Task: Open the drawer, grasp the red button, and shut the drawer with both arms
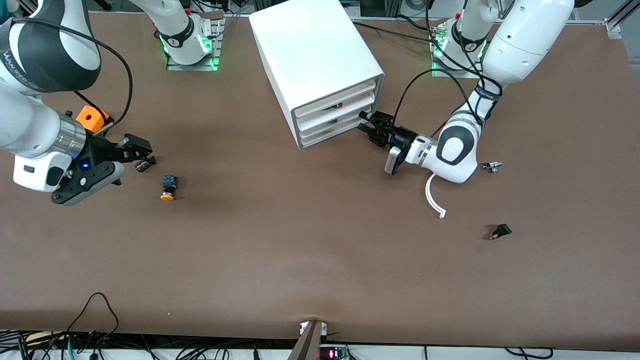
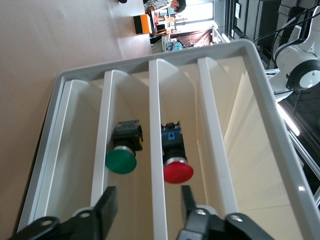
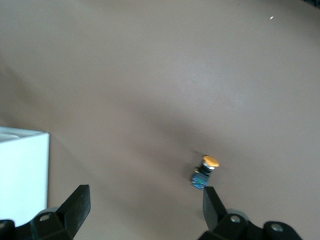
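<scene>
Left gripper (image 2: pixel 150 210) half-closed astride a thin white drawer (image 2: pixel 158 150) divider; right gripper (image 3: pixel 145 210) released.

One cabinet (image 1: pixel 320 65) with four drawers (image 1: pixel 334 107), three push buttons (image 2: pixel 177 157) — red, green, yellow-orange — perhaps one orange cube (image 1: pixel 91 118).

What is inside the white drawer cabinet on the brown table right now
The left wrist view looks into the white drawer cabinet: a red-capped push button and a green-capped push button lie in neighbouring compartments split by a white divider. The outer compartments look empty, though their near ends are covered.
</scene>
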Robot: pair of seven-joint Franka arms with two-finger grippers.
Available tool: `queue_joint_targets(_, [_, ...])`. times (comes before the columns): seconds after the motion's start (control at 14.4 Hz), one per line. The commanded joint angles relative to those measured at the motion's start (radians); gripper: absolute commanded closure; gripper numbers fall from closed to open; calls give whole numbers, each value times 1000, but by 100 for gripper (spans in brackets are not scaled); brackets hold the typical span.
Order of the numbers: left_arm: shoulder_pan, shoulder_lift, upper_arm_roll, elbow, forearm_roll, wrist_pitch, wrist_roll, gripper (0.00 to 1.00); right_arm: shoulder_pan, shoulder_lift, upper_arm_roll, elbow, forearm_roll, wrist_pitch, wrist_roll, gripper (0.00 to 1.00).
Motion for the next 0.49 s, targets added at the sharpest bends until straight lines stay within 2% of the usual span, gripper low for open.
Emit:
queue_joint_targets(0.0, [9, -43, -23, -62, -62, 13, 38, 46, 23, 22, -3, 27, 12, -6, 48, 0])
queue_joint_targets(0.42, [1, -52, -54, -105, -133, 27, 43, 48, 8, 31, -15, 30, -14, 8, -21, 0])
